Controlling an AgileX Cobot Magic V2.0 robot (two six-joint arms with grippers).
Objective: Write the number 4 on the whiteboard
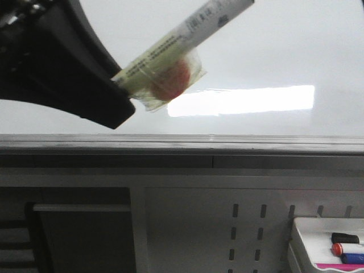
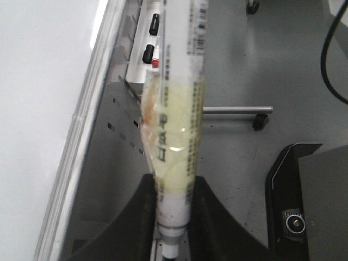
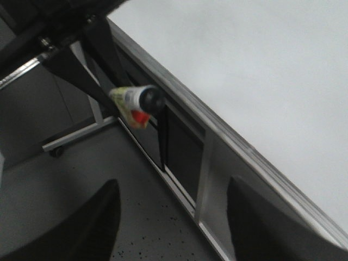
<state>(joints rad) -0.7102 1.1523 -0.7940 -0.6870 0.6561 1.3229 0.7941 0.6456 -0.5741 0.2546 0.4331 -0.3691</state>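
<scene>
The left gripper [image 2: 173, 217] is clamped on a taped marker [image 1: 187, 40], angled toward the whiteboard [image 1: 273, 51] for writing. The board appears unmarked. The right gripper [image 3: 174, 217] stands apart, empty.

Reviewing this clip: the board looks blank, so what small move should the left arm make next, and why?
Probably bring the marker tip onto the whiteboard to start the first stroke: the left hand already grips the marker, and no ink shows on the board.
</scene>
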